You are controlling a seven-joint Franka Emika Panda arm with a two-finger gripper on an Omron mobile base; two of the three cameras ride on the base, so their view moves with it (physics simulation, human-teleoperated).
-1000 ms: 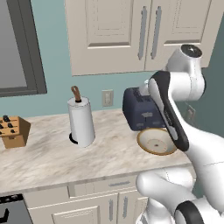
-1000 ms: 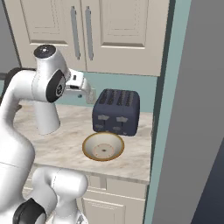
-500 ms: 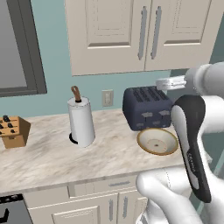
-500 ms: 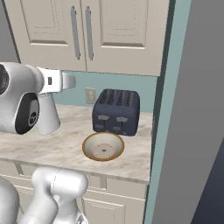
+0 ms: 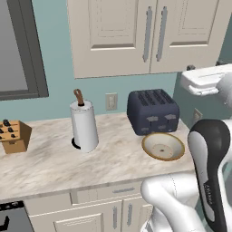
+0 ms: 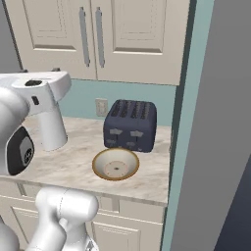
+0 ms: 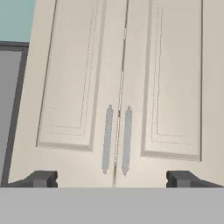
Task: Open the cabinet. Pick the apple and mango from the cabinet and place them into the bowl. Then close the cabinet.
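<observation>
The cabinet [image 7: 120, 87] hangs on the wall above the tabletop [image 5: 54, 158], both panelled doors shut, so the step in hand appears to be opening it. In the hand view the gripper [image 7: 112, 179] faces the doors squarely, its fingertips [image 7: 41, 178] spread wide and holding nothing, the door seam running between them.

To do this well, the robot should probably settle on one of the two grey bar handles [image 7: 107, 138] rather than straddle the seam, close the fingers across the bar, then pull outward along the door's swing (each door presumably hinges at its outer edge). The handles stand upright, long axes vertical, side by side just either side of the seam near the doors' lower edge.

The bowl [image 6: 115, 164] sits on the tabletop in front of the dark toaster [image 6: 130, 125], below the cabinet. The apple and mango are presumably behind the doors.
</observation>
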